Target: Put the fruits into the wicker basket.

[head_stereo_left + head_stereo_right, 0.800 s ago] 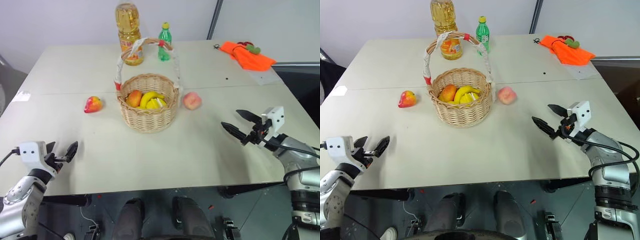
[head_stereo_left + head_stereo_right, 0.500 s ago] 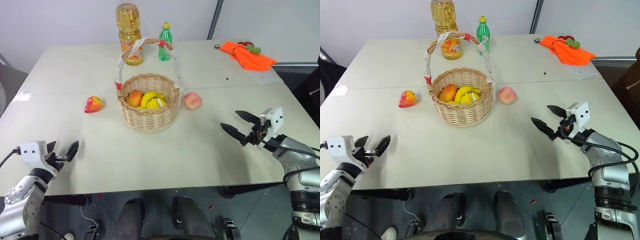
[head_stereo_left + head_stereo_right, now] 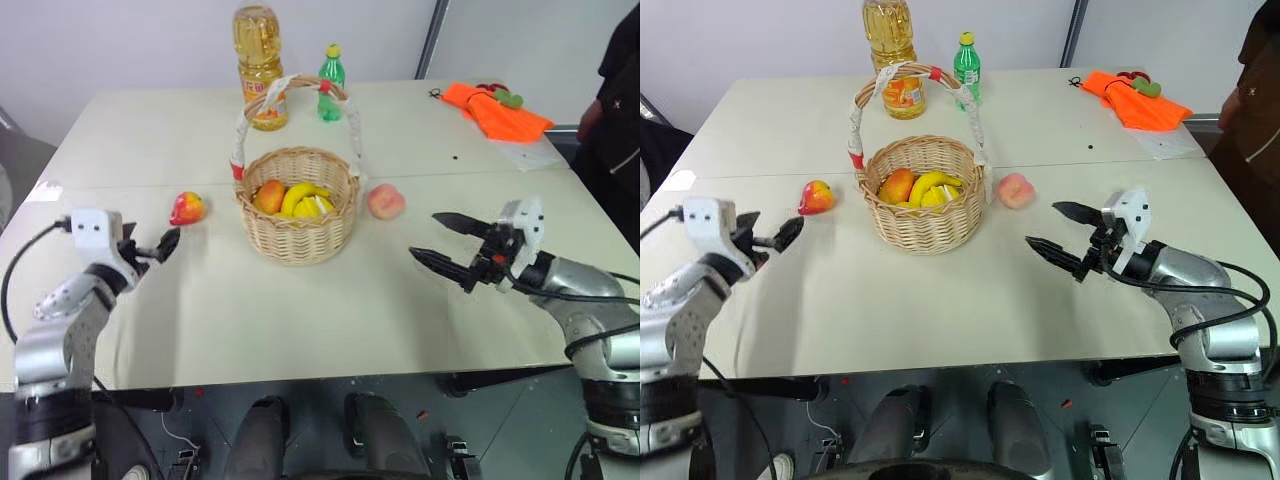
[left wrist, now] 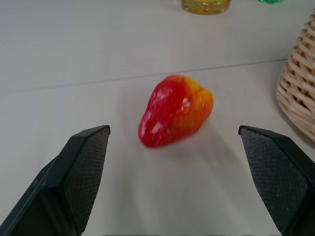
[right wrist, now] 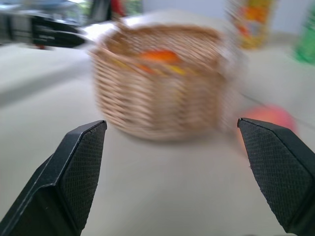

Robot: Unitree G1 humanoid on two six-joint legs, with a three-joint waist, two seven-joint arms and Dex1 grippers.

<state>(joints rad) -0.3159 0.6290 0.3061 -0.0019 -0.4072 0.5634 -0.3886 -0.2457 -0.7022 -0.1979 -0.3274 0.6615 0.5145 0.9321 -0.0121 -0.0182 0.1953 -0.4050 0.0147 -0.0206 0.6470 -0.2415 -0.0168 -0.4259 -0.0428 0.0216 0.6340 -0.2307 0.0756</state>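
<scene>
Left gripper (image 3: 160,245) stands wide open and empty, lined up on the red-and-yellow fruit (image 4: 176,110), which lies on the table (image 3: 300,310) just beside the wicker basket (image 3: 297,200). Right gripper (image 3: 447,245) is likewise spread and empty, with the peach (image 3: 385,201) just beyond it, beside the basket's other flank. Risk: the glossy, tapered fruit may squirt from closing fingers, or either arm may knock the basket.

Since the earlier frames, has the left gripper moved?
Yes. The left gripper has moved up the table toward the red-and-yellow fruit, jaws open, not touching it.
</scene>
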